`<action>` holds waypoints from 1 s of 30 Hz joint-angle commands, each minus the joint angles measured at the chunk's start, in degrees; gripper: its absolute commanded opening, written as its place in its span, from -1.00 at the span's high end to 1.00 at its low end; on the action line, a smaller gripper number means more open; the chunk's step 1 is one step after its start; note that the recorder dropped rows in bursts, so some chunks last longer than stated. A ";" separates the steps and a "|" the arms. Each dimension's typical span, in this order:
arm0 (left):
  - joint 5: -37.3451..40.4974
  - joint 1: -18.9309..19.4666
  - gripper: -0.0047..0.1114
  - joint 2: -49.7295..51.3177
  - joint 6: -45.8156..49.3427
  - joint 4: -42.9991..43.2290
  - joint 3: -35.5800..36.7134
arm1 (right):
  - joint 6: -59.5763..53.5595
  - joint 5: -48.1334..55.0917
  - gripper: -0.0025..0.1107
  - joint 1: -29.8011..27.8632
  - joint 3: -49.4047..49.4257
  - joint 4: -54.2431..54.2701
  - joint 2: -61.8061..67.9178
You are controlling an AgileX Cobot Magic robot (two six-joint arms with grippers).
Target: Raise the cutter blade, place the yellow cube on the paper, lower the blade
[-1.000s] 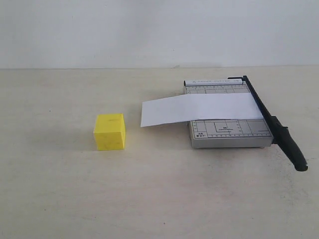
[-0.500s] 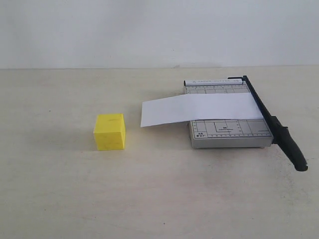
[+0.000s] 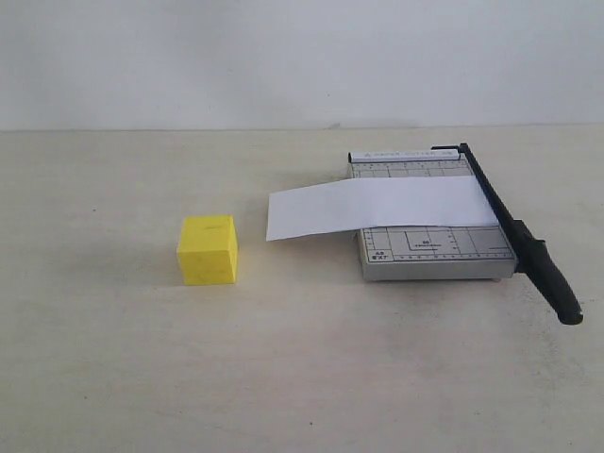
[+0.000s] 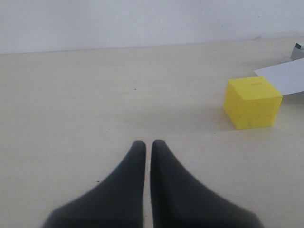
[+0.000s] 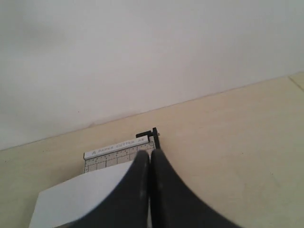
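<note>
Nearest the front edge of the pale table [image 3: 283, 377] the surface is bare. A little farther back, left of the middle, the yellow cube [image 3: 208, 249] sits flat on the table by itself, well apart from the grey cutter board [image 3: 434, 253] at the right. The blade [image 3: 514, 231] lies lowered along the board's right edge, its thick black handle jutting past the board's front corner. The paper [image 3: 377, 208] lies across the board, its right end reaching the blade, its left end hanging over the board's left edge towards the cube without reaching it.

The left gripper [image 4: 147, 144] has its fingers pressed together on nothing, short of the cube. The right gripper [image 5: 149, 155] is likewise closed and empty, held high, short of the board's far end.
</note>
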 commanded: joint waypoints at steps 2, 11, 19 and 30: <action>-0.87 -0.03 0.84 -0.18 -0.47 0.00 -0.18 | -0.55 -3.66 0.96 -0.16 -0.48 3.03 6.72; -0.87 -0.03 0.84 -0.18 -0.47 0.00 -0.18 | -7.28 -6.88 0.96 -0.16 -0.48 0.86 21.56; -0.87 -0.03 0.84 -0.18 -0.47 0.00 -0.18 | -19.40 -30.74 0.96 -0.16 -0.57 -10.34 28.98; -0.87 -0.03 0.84 -0.18 -0.47 0.00 -0.18 | -14.02 -38.47 0.47 -0.16 -0.57 -8.49 42.23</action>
